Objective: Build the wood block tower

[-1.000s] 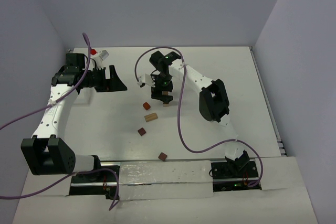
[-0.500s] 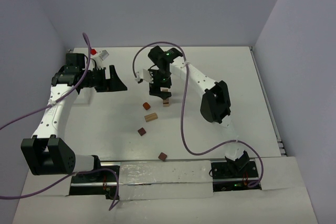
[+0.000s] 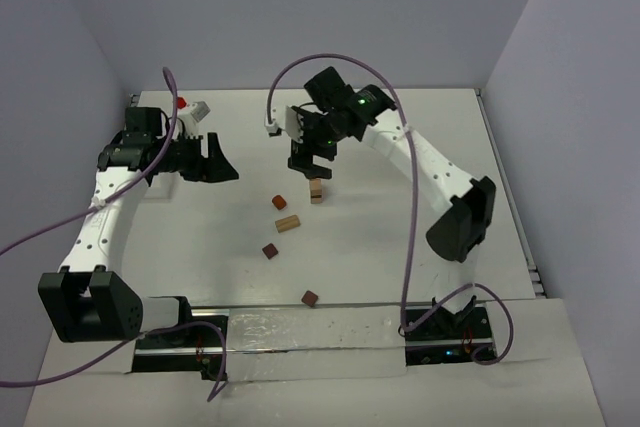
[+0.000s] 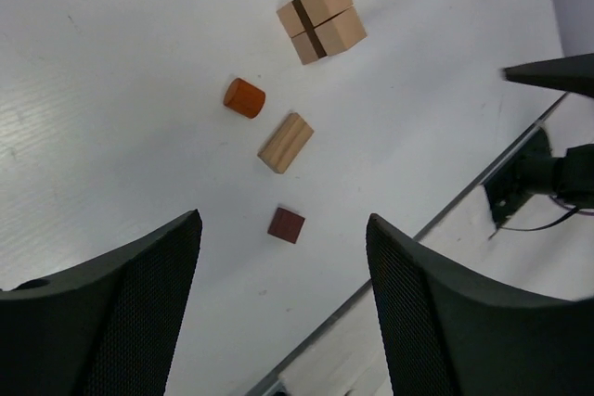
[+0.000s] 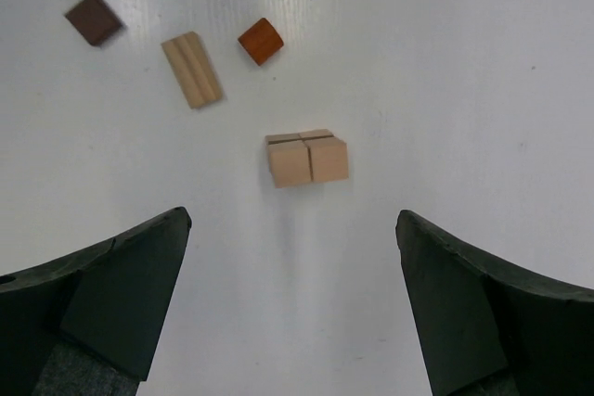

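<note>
Both fingers of the right gripper [image 3: 311, 169] stand wide and empty. It has lifted from around the tower [image 3: 316, 190] to well above it, so that block looks placed. Well left of the tower, the left gripper [image 3: 220, 160] gapes empty too. Four loose wood blocks [image 3: 288, 224] lie near the tower. A white tray shows partly under the left arm.

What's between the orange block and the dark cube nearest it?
A tan bar lying flat, touching neither orange block nor dark cube; left wrist view shows it.
</note>
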You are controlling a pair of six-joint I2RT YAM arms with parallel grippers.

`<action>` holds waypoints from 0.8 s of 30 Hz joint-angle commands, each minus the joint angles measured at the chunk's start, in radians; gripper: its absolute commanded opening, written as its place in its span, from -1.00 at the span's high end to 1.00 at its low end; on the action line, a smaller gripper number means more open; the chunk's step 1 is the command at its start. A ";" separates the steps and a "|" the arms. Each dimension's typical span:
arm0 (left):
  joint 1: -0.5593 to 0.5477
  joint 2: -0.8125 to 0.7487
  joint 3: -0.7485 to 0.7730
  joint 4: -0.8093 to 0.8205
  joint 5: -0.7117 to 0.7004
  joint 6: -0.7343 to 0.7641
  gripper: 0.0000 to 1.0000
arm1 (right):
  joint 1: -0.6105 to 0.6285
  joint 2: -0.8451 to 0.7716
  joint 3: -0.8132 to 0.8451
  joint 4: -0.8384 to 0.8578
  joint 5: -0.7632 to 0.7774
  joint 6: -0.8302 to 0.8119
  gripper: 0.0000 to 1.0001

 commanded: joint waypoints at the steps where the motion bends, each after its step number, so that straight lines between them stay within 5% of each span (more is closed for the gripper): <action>1: -0.050 0.039 0.054 -0.035 -0.049 0.208 -0.48 | -0.064 -0.197 -0.191 0.198 -0.081 0.214 -0.99; 10: -0.424 0.143 -0.008 -0.024 -0.289 0.400 -0.39 | -0.272 -0.456 -0.626 0.491 -0.079 0.470 -0.99; 15: -0.560 0.265 0.000 0.027 -0.400 0.404 -0.35 | -0.349 -0.558 -0.715 0.516 -0.044 0.501 -0.99; 24: -0.638 0.458 0.084 0.081 -0.494 0.413 -0.24 | -0.489 -0.738 -0.877 0.641 -0.056 0.579 -0.99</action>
